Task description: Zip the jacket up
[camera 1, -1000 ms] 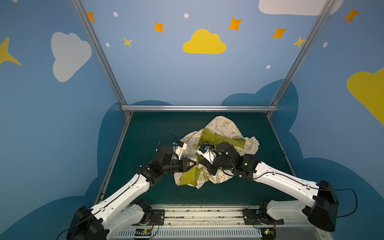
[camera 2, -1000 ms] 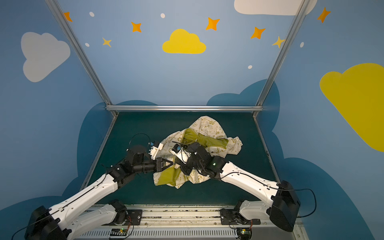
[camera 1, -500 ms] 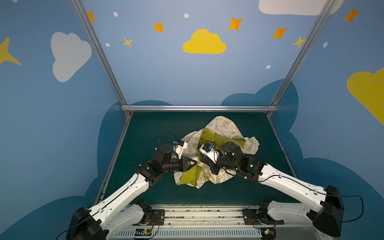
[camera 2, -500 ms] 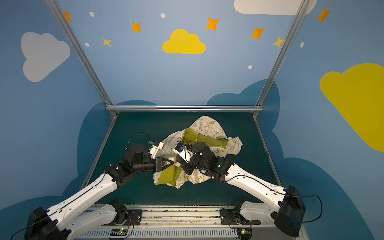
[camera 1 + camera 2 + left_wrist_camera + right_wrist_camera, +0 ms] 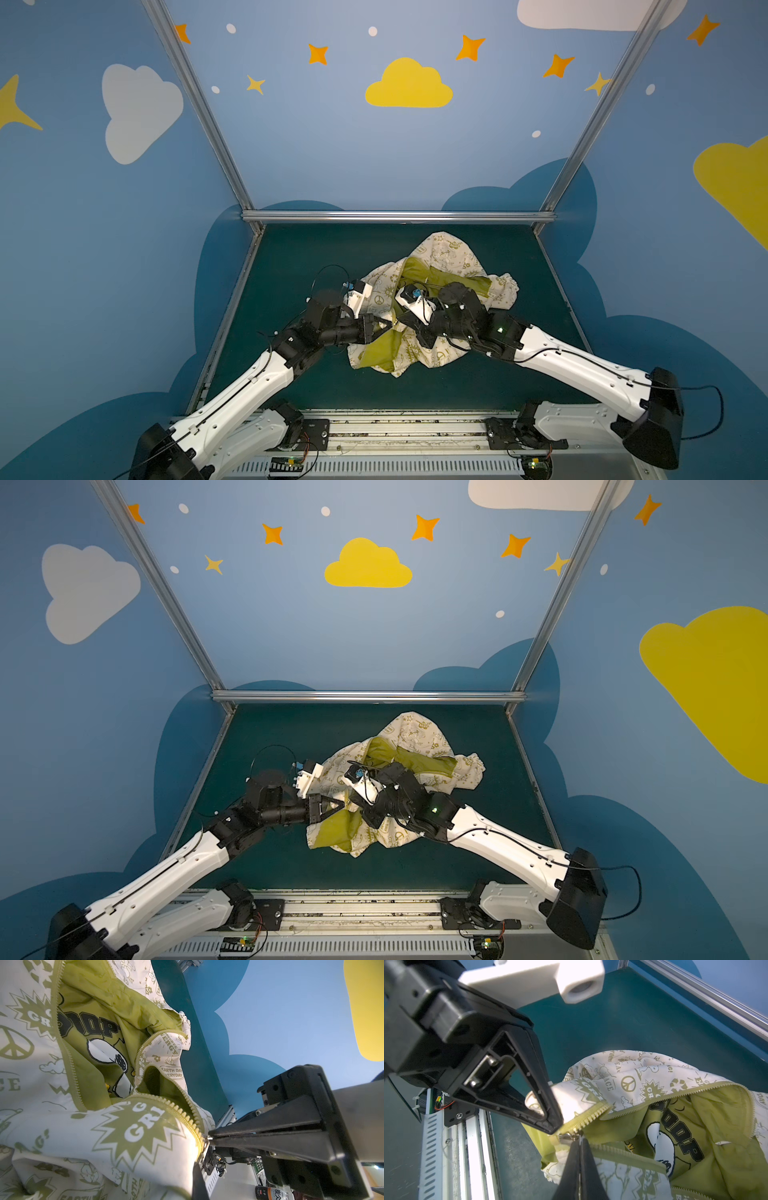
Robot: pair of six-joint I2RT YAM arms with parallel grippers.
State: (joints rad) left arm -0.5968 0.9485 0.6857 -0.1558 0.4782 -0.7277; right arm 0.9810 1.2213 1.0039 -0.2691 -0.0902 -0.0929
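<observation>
Pinching zipper (image 5: 588, 1116) ends: left gripper (image 5: 556, 1126), right gripper (image 5: 579, 1140); jacket (image 5: 451, 254) amid bare mat (image 5: 307, 257).

The right arm (image 5: 582, 365) is shifting. Its elbow (image 5: 652, 415) is sitting further out to the right and nearer the front rail (image 5: 415, 428) than a second ago. In both top views it is now easing back a little from the furthest point it reached half a second ago. Its wrist joint (image 5: 457, 297), above the jacket (image 5: 453, 253), is drifting slightly to the right with it.
</observation>
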